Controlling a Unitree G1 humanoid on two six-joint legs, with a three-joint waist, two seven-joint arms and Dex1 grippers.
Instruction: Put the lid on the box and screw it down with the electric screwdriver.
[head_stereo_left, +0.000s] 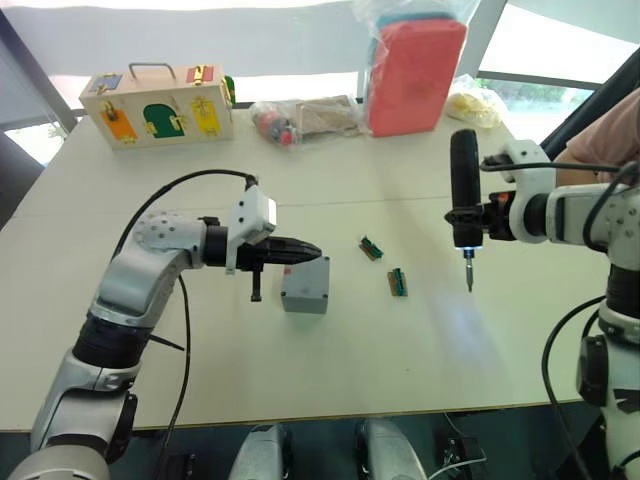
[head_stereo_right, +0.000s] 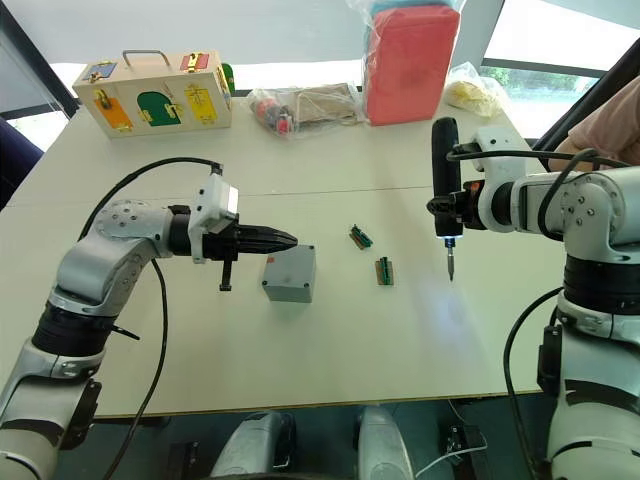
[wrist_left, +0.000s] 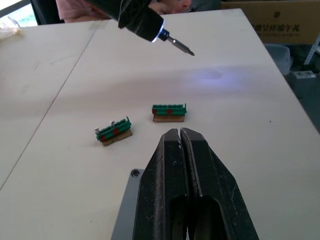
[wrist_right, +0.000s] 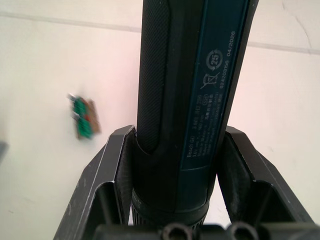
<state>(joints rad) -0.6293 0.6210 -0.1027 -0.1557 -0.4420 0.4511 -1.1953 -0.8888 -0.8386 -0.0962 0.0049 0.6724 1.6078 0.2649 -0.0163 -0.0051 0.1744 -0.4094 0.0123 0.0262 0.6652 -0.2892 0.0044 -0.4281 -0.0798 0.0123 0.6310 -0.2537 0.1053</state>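
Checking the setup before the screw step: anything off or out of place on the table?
Nothing spilled or damaged. The box sits flat, lid on, under the shut left gripper. The right gripper holds the electric screwdriver upright with its light on, off to the side. Two green connector blocks lie loose between them.

A small square grey plastic box (head_stereo_left: 305, 285), lid on, sits mid-table; the black cylindrical electric screwdriver (head_stereo_left: 464, 205) hangs upright, tip lit, at its three o'clock.
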